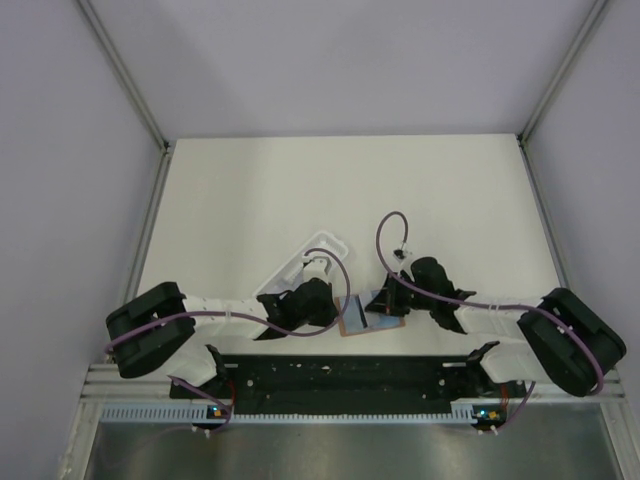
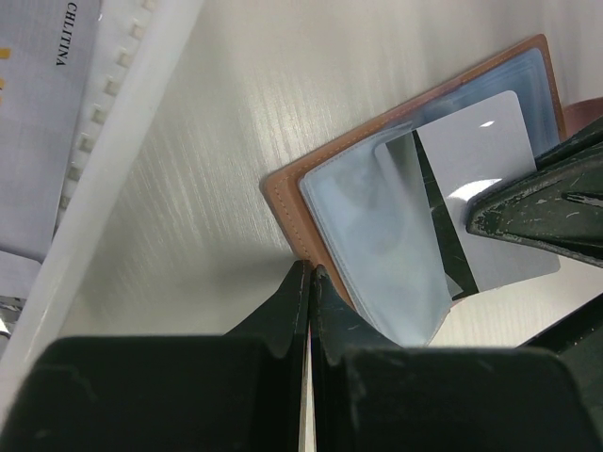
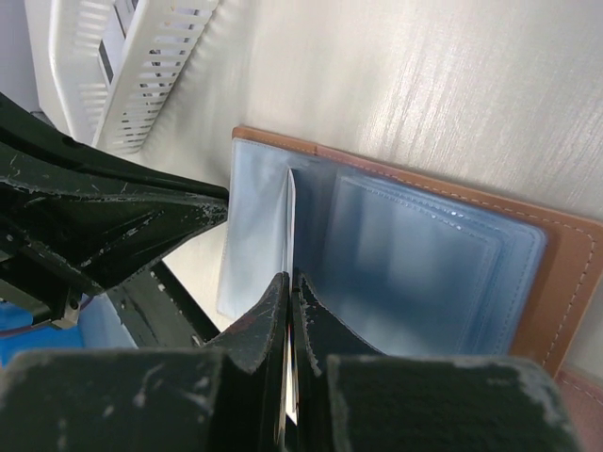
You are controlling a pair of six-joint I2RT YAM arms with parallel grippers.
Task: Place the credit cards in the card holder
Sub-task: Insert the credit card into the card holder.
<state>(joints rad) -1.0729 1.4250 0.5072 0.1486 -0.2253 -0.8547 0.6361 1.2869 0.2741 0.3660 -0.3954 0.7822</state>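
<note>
The right gripper (image 3: 288,278) is pinching a card (image 3: 290,221) whose free edge is pointing into the open wallet (image 3: 424,254); the left gripper (image 2: 309,273) is pinching the wallet's edge.

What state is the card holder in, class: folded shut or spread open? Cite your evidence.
Spread open: the card holder lies flat, its pale blue-grey clear sleeves facing up, with the orange-brown border showing around them.
</note>
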